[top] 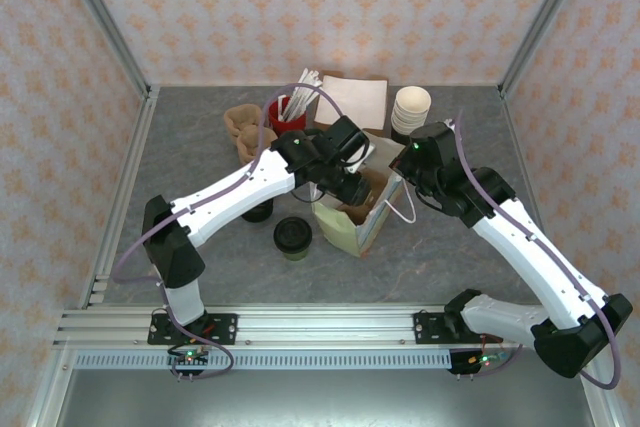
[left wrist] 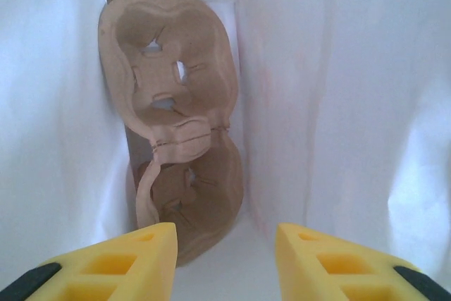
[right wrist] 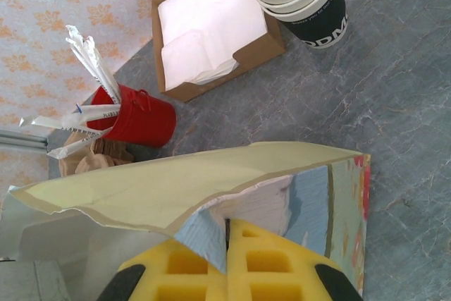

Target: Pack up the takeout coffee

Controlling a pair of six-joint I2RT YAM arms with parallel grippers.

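One paper bag [top: 345,229], one takeout coffee [top: 292,237], one napkin box [right wrist: 271,39], one red straw tin [right wrist: 151,121].

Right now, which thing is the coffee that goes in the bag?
Find the open paper bag in the middle of the grey tabletop. Just left of it stands a small paper cup with a round black plastic lid. Unlike the lidless white cups stacked at the back, it is a single, capped cup.
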